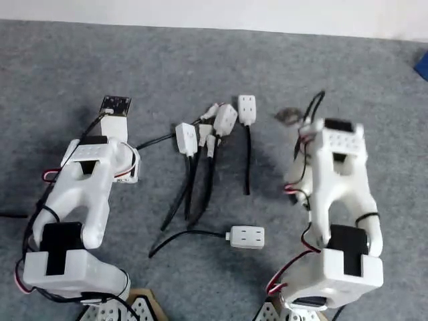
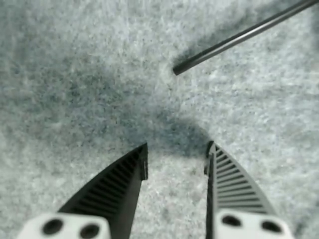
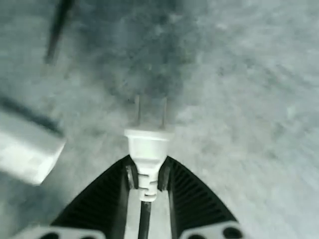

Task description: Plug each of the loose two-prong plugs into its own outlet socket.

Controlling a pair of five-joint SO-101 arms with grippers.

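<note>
Risk, as judged: the right claw is gripping the plug by its narrow rear collar only, so the plug may be pivoting or sliding back once its prongs are meeting resistance. The nearest outlet socket is lying off to one side of the prongs' line, so a missed entry is likely. The right claw is clamping narrowly on the plug above the desk. The left claw is standing partly open, holding nothing, near a black cable end.

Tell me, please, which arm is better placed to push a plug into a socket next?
Right. Its tool grips a white two-prong plug, prongs pointing out, with a white outlet block nearby. The left tool is open and empty over carpet.
</note>
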